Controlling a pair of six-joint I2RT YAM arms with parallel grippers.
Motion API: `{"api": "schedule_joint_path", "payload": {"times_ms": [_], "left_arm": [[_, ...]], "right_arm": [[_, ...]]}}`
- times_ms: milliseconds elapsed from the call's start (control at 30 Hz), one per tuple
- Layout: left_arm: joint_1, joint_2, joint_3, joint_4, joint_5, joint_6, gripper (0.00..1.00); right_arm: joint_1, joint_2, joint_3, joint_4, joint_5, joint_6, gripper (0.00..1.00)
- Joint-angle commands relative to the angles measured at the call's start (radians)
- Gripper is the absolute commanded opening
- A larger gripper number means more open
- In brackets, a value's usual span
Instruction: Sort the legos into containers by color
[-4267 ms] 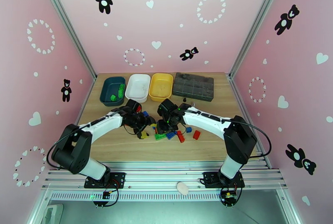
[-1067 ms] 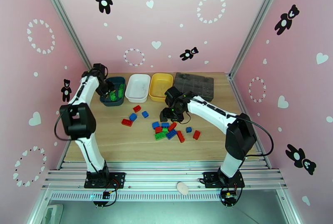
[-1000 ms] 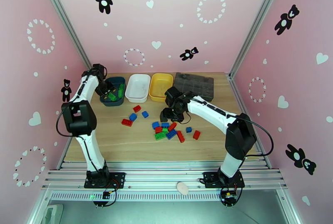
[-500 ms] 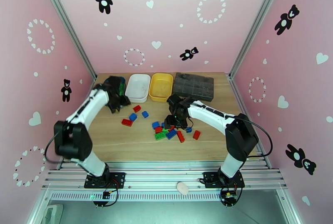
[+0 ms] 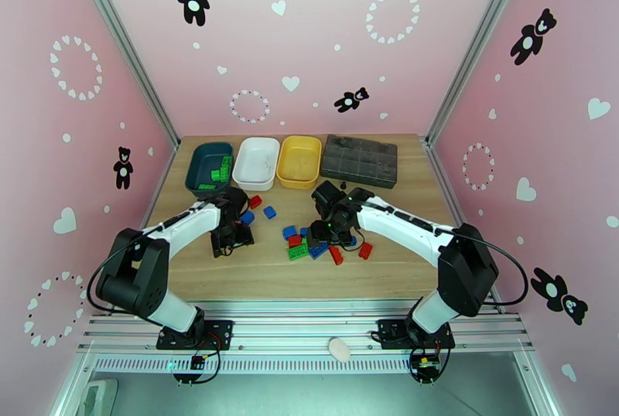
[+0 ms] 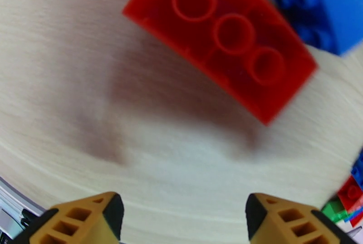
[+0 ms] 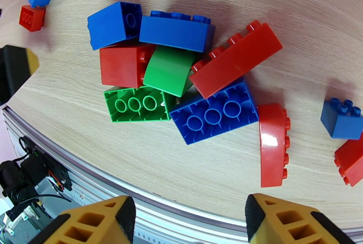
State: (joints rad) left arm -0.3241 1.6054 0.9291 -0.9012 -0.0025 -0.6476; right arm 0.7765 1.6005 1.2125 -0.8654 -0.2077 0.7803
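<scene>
Diagonally lying red lego (image 6: 222,45), hollows up, beyond open left hand (image 6: 183,215); right hand (image 7: 188,217) open

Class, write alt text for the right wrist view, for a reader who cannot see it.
A loose pile of small red, blue and green studded plastic bricks lies on a pale wooden table. The right arm's two orange fingers stand apart at the bottom edge, holding nothing.

Three trays (image 5: 259,158) sit in a row at upper centre, the box (image 5: 360,160) right of them. Bricks (image 5: 298,253) lie heaped below, mid-frame; several lie in the leftmost tray (image 5: 203,161).
</scene>
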Motion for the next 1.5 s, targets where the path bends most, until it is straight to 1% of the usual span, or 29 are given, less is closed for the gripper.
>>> {"api": "schedule_joint_path", "payload": {"times_ms": [0, 200, 400, 567, 733, 833, 867, 967, 1000, 1100, 1200, 1300, 1400, 1467], "left_arm": [[0.009, 0.058, 0.051, 0.027, -0.064, 0.021, 0.77], [0.093, 0.148, 0.132, 0.036, -0.060, 0.065, 0.79], [0.099, 0.248, 0.272, 0.011, -0.026, 0.111, 0.79], [0.104, 0.330, 0.362, -0.025, -0.049, 0.148, 0.79], [0.129, 0.351, 0.369, -0.031, -0.047, 0.159, 0.77], [0.129, 0.340, 0.366, -0.036, -0.036, 0.162, 0.70], [0.130, 0.332, 0.366, -0.040, -0.035, 0.161, 0.65], [0.129, 0.289, 0.350, -0.055, -0.036, 0.150, 0.46], [0.129, 0.270, 0.341, -0.060, -0.034, 0.145, 0.41], [0.123, 0.195, 0.306, -0.078, -0.029, 0.130, 0.32], [0.117, 0.105, 0.283, -0.099, -0.012, 0.116, 0.27], [0.118, 0.044, 0.308, -0.116, 0.030, 0.116, 0.26], [0.121, 0.055, 0.410, -0.136, 0.071, 0.127, 0.26], [0.127, 0.108, 0.512, -0.154, 0.092, 0.131, 0.26]], "right_arm": [[0.007, -0.036, -0.008, -0.001, 0.019, 0.021, 0.69], [0.006, -0.027, 0.014, -0.008, 0.021, 0.017, 0.69], [0.007, -0.003, 0.038, -0.012, 0.022, 0.017, 0.69], [0.006, 0.026, 0.075, -0.020, 0.017, 0.012, 0.69], [0.006, 0.051, 0.118, -0.040, 0.022, -0.001, 0.69], [0.006, 0.062, 0.124, -0.040, 0.019, 0.001, 0.69], [0.007, 0.064, 0.125, -0.038, 0.019, 0.001, 0.69], [0.007, 0.074, 0.131, -0.034, 0.013, 0.002, 0.69], [0.005, 0.077, 0.136, -0.036, 0.014, -0.001, 0.69], [0.006, 0.084, 0.155, -0.035, 0.013, -0.003, 0.69], [0.006, 0.100, 0.179, -0.031, 0.008, -0.005, 0.69], [0.004, 0.122, 0.209, -0.014, 0.001, -0.005, 0.68], [-0.001, 0.154, 0.256, 0.007, -0.021, -0.004, 0.69], [-0.008, 0.179, 0.295, 0.016, -0.037, -0.003, 0.69]]}}
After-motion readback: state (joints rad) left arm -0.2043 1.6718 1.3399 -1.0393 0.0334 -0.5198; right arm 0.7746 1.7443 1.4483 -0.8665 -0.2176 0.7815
